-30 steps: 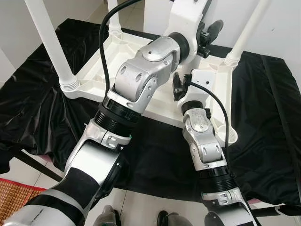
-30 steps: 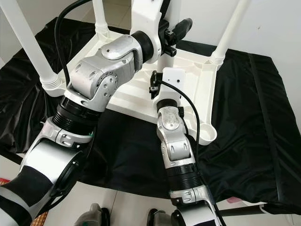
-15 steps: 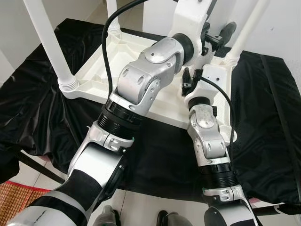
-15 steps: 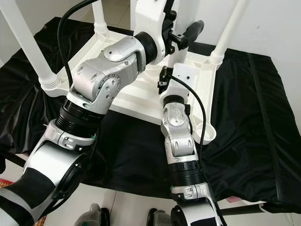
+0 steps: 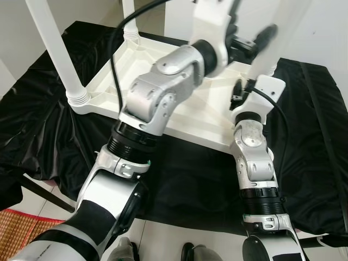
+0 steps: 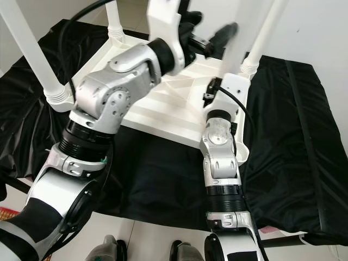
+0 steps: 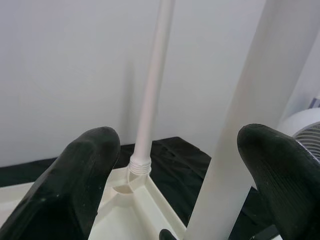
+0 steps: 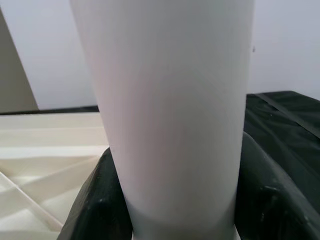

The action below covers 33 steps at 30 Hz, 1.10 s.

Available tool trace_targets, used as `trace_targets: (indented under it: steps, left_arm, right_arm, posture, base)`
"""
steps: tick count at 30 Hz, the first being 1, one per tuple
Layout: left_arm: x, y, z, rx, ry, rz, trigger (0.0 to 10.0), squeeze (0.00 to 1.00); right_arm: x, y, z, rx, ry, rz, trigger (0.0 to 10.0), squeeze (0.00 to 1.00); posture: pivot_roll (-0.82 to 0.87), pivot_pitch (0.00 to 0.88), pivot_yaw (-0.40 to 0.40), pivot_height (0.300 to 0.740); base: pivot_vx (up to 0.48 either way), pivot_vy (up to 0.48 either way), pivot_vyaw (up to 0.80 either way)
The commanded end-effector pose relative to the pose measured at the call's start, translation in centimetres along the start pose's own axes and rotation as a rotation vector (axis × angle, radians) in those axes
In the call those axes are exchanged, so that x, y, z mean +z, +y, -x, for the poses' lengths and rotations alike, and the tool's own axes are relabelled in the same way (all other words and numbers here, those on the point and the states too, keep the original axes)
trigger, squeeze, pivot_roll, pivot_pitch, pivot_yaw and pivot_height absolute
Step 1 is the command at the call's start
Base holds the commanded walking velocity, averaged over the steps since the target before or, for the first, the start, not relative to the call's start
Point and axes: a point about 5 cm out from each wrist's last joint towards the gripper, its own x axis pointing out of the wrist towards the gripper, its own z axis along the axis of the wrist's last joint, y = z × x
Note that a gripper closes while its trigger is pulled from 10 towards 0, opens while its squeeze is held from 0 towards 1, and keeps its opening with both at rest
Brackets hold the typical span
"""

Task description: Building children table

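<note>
The white children's table (image 5: 204,111) lies upside down on a black cloth (image 5: 310,141). Three white legs stand up from its corners: front left (image 5: 54,49), back left (image 5: 129,22) and back right (image 5: 280,30). My right gripper (image 8: 175,190) is shut on a loose fourth leg (image 8: 170,110) near its lower end, with a finger (image 8: 97,200) pressed to either side. My left gripper (image 7: 182,145) reaches over the table and stands open higher up that leg (image 7: 235,150), its fingers (image 7: 85,170) wide apart with the leg close to one of them. This leg looks blurred in the eye views.
A round corner socket (image 6: 243,154) shows beside my right forearm at the table's near right corner. The cloth-covered surface ends near my body, with tiled floor below and a woven mat (image 5: 11,228) at the lower left. White wall stands behind the table.
My right arm has swung from the table's middle to the right, carrying the loose fourth leg it already held. My left gripper has hardly moved, still high up by the same leg.
</note>
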Motion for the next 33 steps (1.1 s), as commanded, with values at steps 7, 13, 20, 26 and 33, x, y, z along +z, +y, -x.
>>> trace_targets:
  steps: [7, 13, 20, 26, 33]
  left_arm:
    - [-1.1, -0.3, 1.4, -0.071, -0.004, 0.094, 10.0, 0.00]
    - [-2.9, 0.3, 2.6, -0.048, 0.036, 0.131, 10.0, 0.00]
    - [-5.8, 0.5, 4.6, -0.032, 0.116, 0.085, 10.0, 0.00]
    - [-8.0, 0.4, 6.3, -0.056, 0.174, 0.050, 10.0, 0.00]
    - [-11.1, -0.3, 8.6, -0.132, 0.261, -0.013, 10.0, 0.00]
  right_arm:
    - [-0.3, -1.7, 0.6, -0.008, -0.017, 0.028, 10.0, 0.00]
    - [-0.7, -2.2, 1.5, -0.001, -0.021, 0.047, 10.0, 0.00]
    - [-1.2, -2.9, 3.1, -0.014, -0.014, 0.046, 10.0, 0.00]
    - [-1.3, -3.6, 4.3, -0.022, -0.028, 0.036, 10.0, 0.00]
    - [-1.3, -4.7, 6.1, -0.043, -0.048, 0.034, 10.0, 0.00]
  posture:
    - [0.07, 0.156, -0.037, 0.740]
    - [0.07, 0.151, -0.036, 0.740]
    - [0.06, 0.149, -0.032, 0.740]
    - [0.06, 0.143, -0.027, 0.740]
    - [0.05, 0.133, -0.024, 0.740]
  base:
    - [0.000, 0.000, 0.00]
    - [0.000, 0.000, 0.00]
    - [0.000, 0.000, 0.00]
    - [0.000, 0.000, 0.00]
    - [0.000, 0.000, 0.00]
